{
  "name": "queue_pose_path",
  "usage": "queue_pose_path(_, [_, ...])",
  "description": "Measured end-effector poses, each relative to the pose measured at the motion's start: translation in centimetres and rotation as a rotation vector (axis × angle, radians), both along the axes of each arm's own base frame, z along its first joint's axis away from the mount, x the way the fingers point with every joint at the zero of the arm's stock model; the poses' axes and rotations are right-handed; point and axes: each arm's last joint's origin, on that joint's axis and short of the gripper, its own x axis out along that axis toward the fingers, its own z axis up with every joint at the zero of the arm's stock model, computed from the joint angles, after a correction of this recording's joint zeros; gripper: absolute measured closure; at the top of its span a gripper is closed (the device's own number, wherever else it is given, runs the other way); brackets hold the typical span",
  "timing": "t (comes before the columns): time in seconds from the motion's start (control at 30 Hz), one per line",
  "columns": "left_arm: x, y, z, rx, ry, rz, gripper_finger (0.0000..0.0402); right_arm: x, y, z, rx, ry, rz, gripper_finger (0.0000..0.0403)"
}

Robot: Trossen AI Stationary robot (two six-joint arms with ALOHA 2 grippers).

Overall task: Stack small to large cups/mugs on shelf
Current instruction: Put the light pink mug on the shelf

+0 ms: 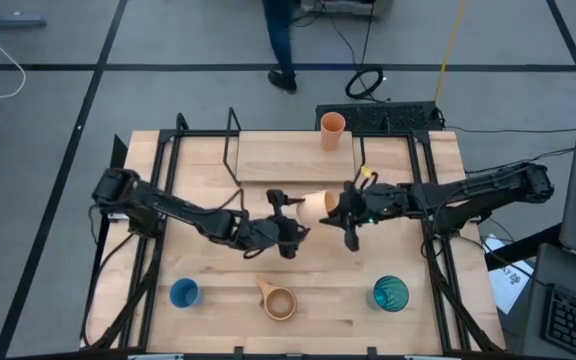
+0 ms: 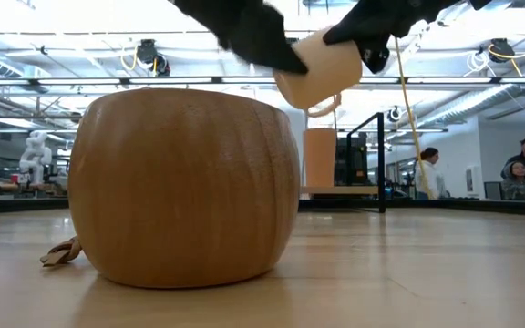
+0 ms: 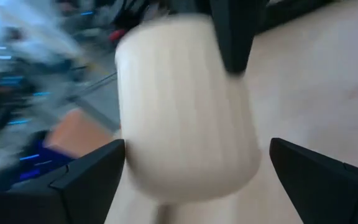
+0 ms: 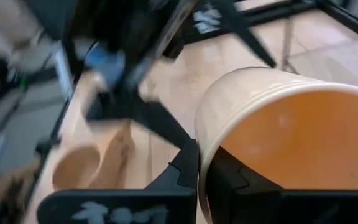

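— Where's the cream cup (image 1: 314,206)?
— Held tilted above the bench (image 1: 218,270), just before the shelf (image 1: 278,157); right gripper (image 1: 347,214) jaws pinch its rim.
— Left gripper (image 1: 286,222)?
— Jaws spread beside the cup.

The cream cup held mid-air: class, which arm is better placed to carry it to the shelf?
Right. The right gripper already pinches the cream cup by its rim, and the shelf is close; the left gripper's fingers flank it open.

Left wrist view mostly smear: cream cup (image 3: 185,112) blurred, room behind unreadable. Right wrist view cut off cup's rim at picture edge. Low view: tan mug (image 2: 182,182) blocked table behind, arms cropped up top.
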Motion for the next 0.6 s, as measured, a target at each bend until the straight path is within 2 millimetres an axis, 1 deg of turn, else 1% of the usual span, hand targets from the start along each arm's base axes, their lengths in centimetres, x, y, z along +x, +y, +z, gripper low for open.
queue_pose_path(0.07, [-0.5, 0.1, 1.1, -0.07, -0.02, -0.066, 0.0005, -0.1, 0.2, -0.2, -0.081, 0.011, 0.049, 0.0401])
queue_pose_path(0.17, [-1.2, 0.2, 2.3, -0.125, -0.033, -0.132, 0.0016, -0.3, 0.7, -0.4, -0.213, 0.034, 0.132, 0.0401])
queue_pose_path(0.23, [-1.6, 0.7, 3.2, -0.169, -0.056, -0.148, 0.0027, -0.4, 1.0, -0.7, -0.32, 0.05, 0.203, 0.0401])
queue_pose_path(0.3, [-1.9, 1.5, 3.8, -0.217, -0.079, -0.125, 0.0038, -0.6, 1.3, -0.8, -0.436, 0.055, 0.28, 0.0401])
queue_pose_path(0.43, [-2.5, 3.5, 4.3, -0.315, -0.061, -0.105, 0.0053, -0.9, 1.8, -1.2, -0.65, 0.068, 0.427, 0.0401])
queue_pose_path(0.6, [-2.1, 6.2, 4.0, -0.436, -0.022, -0.204, 0.0051, -1.1, 2.2, -1.4, -0.867, 0.064, 0.575, 0.0401])
